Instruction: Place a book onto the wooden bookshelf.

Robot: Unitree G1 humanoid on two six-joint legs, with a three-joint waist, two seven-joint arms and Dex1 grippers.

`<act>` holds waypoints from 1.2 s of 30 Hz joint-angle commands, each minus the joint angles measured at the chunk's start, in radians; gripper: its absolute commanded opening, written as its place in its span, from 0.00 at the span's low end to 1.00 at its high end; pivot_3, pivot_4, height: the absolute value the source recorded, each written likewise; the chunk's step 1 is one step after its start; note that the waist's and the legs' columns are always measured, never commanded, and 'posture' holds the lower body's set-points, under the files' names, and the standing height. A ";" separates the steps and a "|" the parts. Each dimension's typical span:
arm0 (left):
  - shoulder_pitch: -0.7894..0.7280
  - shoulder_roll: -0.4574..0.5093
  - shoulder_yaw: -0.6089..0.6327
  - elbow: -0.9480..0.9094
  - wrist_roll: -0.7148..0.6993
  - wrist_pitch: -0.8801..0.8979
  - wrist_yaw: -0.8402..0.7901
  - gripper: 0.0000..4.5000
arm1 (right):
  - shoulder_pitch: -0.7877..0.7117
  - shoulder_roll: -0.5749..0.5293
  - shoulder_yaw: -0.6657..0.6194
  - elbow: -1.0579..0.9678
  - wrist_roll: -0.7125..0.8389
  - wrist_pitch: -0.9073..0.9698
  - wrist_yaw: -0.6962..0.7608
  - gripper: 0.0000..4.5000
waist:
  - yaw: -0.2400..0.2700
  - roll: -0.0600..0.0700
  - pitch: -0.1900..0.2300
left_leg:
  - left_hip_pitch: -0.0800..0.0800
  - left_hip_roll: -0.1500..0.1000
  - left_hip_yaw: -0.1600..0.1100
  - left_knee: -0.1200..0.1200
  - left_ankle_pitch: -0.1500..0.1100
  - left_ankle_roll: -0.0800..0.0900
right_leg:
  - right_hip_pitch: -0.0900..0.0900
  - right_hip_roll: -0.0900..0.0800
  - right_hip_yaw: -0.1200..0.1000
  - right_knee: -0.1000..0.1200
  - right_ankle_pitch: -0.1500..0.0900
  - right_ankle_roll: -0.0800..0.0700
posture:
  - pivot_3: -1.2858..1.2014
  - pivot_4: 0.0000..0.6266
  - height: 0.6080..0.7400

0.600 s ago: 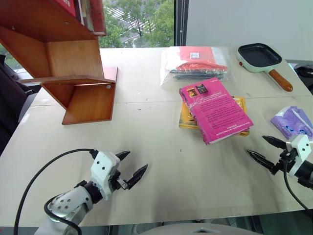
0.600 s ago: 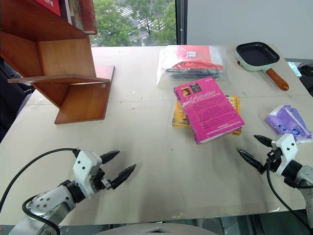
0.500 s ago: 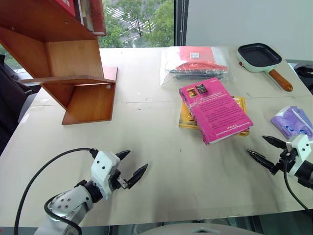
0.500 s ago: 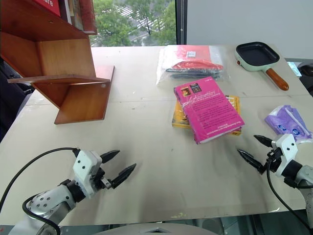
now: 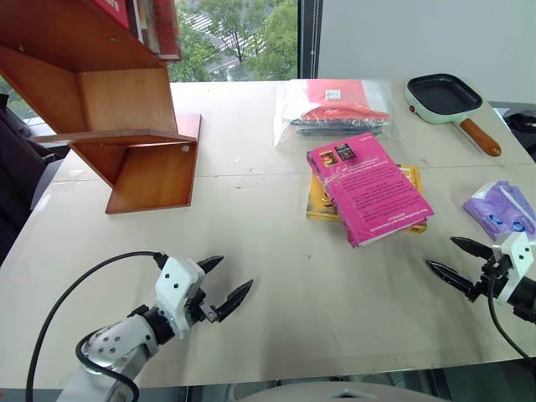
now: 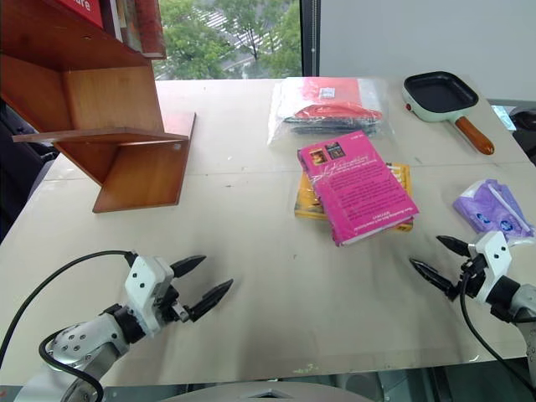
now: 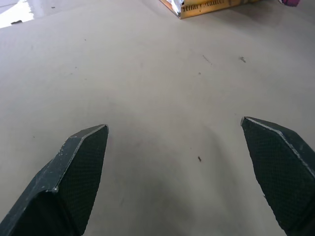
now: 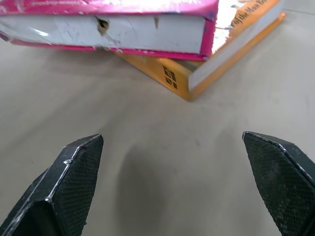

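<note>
1. Left gripper (image 5: 219, 287): nearest the viewer at the table's near left, fingers spread wide and empty, poised just above the bare table (image 5: 276, 251).
2. Right gripper (image 5: 455, 264): near the table's right edge, jaws likewise wide apart and holding nothing; its tips point toward the stacked books, from which it stands apart.
3. Book (image 5: 368, 188): thick, bright pink, lying flat with its back cover up, right of the table's centre. In the right wrist view its white page edges (image 8: 123, 32) face the open fingers (image 8: 64, 182).
4. Yellow book (image 5: 319, 205): thinner, lying directly beneath the pink one and touching it; its edges project on the left and right sides of the stack.
5. Purple packet (image 5: 501, 209): at the table's right edge, just beyond the right gripper.
6. Wooden bookshelf (image 5: 126, 117): reddish-brown, standing at the far left of the table, well apart from the pink book; several book spines show on its upper board.
7. Clear bag (image 5: 335, 109): holding red items, beyond the books.
8. Frying pan (image 5: 448, 99): pale green with a dark interior and a wooden handle, at the far right.
</note>
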 commanded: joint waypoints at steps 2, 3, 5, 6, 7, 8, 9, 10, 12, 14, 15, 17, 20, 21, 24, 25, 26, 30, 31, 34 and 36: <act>-0.001 0.008 0.015 -0.007 -0.004 -0.025 -0.010 1.00 | -0.019 -0.008 -0.025 0.019 0.002 -0.046 0.017 0.94 | 0.000 0.000 0.000 | 0.000 0.000 0.000 0.000 0.000 0.000 | 0.000 0.000 0.000 0.000 0.000 0.000 | 0.52 0.24 0.96; -0.003 0.011 0.015 -0.007 -0.003 -0.028 -0.014 1.00 | -0.027 -0.013 -0.031 0.033 0.002 -0.055 0.022 0.88 | 0.000 0.000 0.000 | 0.000 0.000 0.000 0.000 0.000 0.000 | 0.000 0.000 0.000 0.000 0.000 0.000 | 0.52 0.24 0.96; -0.018 0.021 0.029 -0.009 -0.025 -0.022 -0.028 1.00 | -0.054 -0.025 -0.048 0.065 0.008 -0.062 0.024 0.70 | 0.000 0.000 0.000 | 0.000 0.000 0.000 0.000 0.000 0.000 | 0.000 0.000 0.000 0.000 0.000 0.000 | 0.52 0.24 0.96; -0.030 0.032 0.043 -0.011 -0.040 -0.016 -0.039 1.00 | -0.075 -0.036 -0.056 0.087 0.009 -0.065 0.024 0.57 | -0.001 0.000 0.000 | 0.000 0.000 0.000 0.000 0.000 0.000 | 0.000 0.000 0.000 0.000 0.000 0.000 | 0.52 0.24 0.96; -0.044 0.043 0.055 -0.011 -0.051 -0.011 -0.049 1.00 | -0.096 -0.046 -0.060 0.106 0.009 -0.067 0.026 0.47 | -0.001 0.000 0.000 | 0.000 0.000 0.000 0.000 0.000 0.000 | 0.000 0.000 0.000 0.000 0.000 0.000 | 0.52 0.24 0.96; -0.059 0.058 0.073 -0.010 -0.070 -0.004 -0.066 1.00 | -0.123 -0.057 -0.063 0.131 0.009 -0.069 0.027 0.37 | -0.001 0.000 0.000 | 0.000 0.000 0.000 0.000 0.000 0.000 | 0.000 0.000 0.000 0.000 0.000 0.000 | 0.52 0.24 0.96; -0.076 0.077 0.093 -0.010 -0.091 0.005 -0.082 1.00 | -0.157 -0.072 -0.064 0.160 0.007 -0.072 0.028 0.37 | -0.002 0.000 0.000 | 0.000 0.000 0.000 0.000 0.000 0.000 | 0.000 0.000 0.000 0.000 0.000 0.000 | 0.52 0.24 0.96; -0.089 0.095 0.107 -0.011 -0.106 0.011 -0.097 1.00 | -0.187 -0.083 -0.062 0.187 0.004 -0.077 0.030 0.24 | -0.003 0.000 0.000 | 0.001 0.000 0.000 0.000 0.000 0.000 | 0.000 0.000 0.000 0.001 0.000 -0.001 | 0.52 0.24 0.96; -0.115 0.133 0.140 -0.015 -0.138 0.005 -0.139 1.00 | -0.268 -0.108 -0.050 0.262 -0.014 -0.098 0.033 0.07 | -0.006 0.002 0.000 | 0.001 0.000 0.000 0.001 0.000 0.000 | 0.000 0.001 0.000 0.001 0.001 -0.003 | 0.52 0.24 0.96; -0.132 0.156 0.160 -0.017 -0.172 0.019 -0.163 1.00 | -0.329 -0.121 -0.038 0.318 -0.029 -0.112 0.035 0.03 | -0.008 0.001 0.000 | 0.002 0.000 0.000 0.000 0.000 0.000 | 0.000 0.001 0.000 0.001 0.001 -0.002 | 0.52 0.24 0.96; -0.142 0.178 0.177 -0.019 -0.206 0.034 -0.188 1.00 | -0.394 -0.127 -0.016 0.376 -0.055 -0.133 0.030 0.03 | -0.008 0.001 0.000 | 0.001 0.000 0.001 0.000 0.000 0.000 | 0.000 0.001 0.000 0.001 0.002 -0.002 | 0.52 0.24 0.96; -0.169 0.230 0.212 -0.021 -0.284 0.069 -0.250 1.00 | -0.551 -0.122 0.035 0.504 -0.104 -0.169 0.029 0.03 | -0.015 0.001 0.002 | 0.002 0.000 0.001 0.000 0.000 0.000 | 0.000 0.002 0.001 0.001 0.002 -0.002 | 0.52 0.24 0.96; -0.244 0.286 0.252 -0.003 -0.345 0.101 -0.276 1.00 | -0.724 -0.094 0.115 0.643 -0.160 -0.205 0.078 0.03 | -0.015 0.002 0.003 | 0.002 0.000 0.002 0.000 0.000 0.000 | 0.000 0.002 0.001 0.001 0.002 -0.002 | 0.52 0.24 0.96; -0.270 0.301 0.260 0.005 -0.359 0.110 -0.281 1.00 | -0.775 -0.084 0.137 0.691 -0.176 -0.215 0.086 0.03 | -0.014 0.002 0.003 | 0.002 0.000 0.002 0.000 0.000 0.000 | -0.001 0.002 0.001 0.001 0.002 -0.002 | 0.52 0.24 0.96; -0.335 0.336 0.268 0.020 -0.385 0.129 -0.299 1.00 | -0.907 -0.050 0.181 0.852 -0.224 -0.263 0.094 0.03 | -0.011 0.002 0.003 | 0.001 0.001 0.001 0.000 0.000 0.000 | -0.001 0.003 0.000 0.001 0.002 -0.003 | 0.52 0.24 0.96; -0.348 0.348 0.265 0.022 -0.387 0.134 -0.309 1.00 | -0.942 -0.039 0.195 0.899 -0.240 -0.280 0.100 0.03 | -0.010 0.002 0.003 | 0.001 0.001 0.000 0.000 0.000 0.000 | 0.000 0.002 -0.001 0.001 0.003 -0.002 | 0.52 0.24 0.96; -0.356 0.357 0.261 0.023 -0.385 0.135 -0.318 1.00 | -0.967 -0.032 0.206 0.934 -0.252 -0.294 0.107 0.03 | -0.009 0.002 0.003 | 0.000 0.000 0.000 0.000 0.000 0.000 | -0.001 0.002 -0.001 0.001 0.003 -0.002 | 0.52 0.24 0.96; -0.343 0.365 0.260 -0.004 -0.386 0.145 -0.332 1.00 | -1.034 -0.004 0.234 1.009 -0.274 -0.324 0.166 0.03 | -0.011 0.003 0.003 | -0.009 -0.001 -0.001 0.000 0.003 -0.005 | -0.008 -0.001 -0.003 -0.002 0.003 -0.002 | 0.52 0.24 0.96; -0.334 0.366 0.261 -0.016 -0.384 0.147 -0.334 1.00 | -1.044 0.003 0.235 1.014 -0.271 -0.319 0.185 0.03 | -0.012 0.003 0.003 | -0.015 -0.001 0.000 0.000 0.003 -0.005 | -0.013 -0.001 -0.003 -0.001 0.003 -0.002 | 0.52 0.24 0.96; -0.314 0.349 0.254 -0.051 -0.380 0.150 -0.315 1.00 | -1.049 0.017 0.252 0.996 -0.267 -0.299 0.259 0.03 | -0.012 0.003 0.003 | -0.017 -0.001 -0.001 0.000 0.003 -0.005 | -0.015 -0.001 -0.003 -0.002 0.003 -0.002 | 0.52 0.24 0.96; -0.304 0.337 0.244 -0.066 -0.376 0.149 -0.304 1.00 | -1.040 0.030 0.265 0.967 -0.263 -0.287 0.305 0.03 | -0.012 0.003 0.003 | -0.018 -0.001 -0.002 -0.001 0.003 -0.006 | -0.015 -0.001 -0.004 -0.003 0.003 -0.002 | 0.52 0.24 0.96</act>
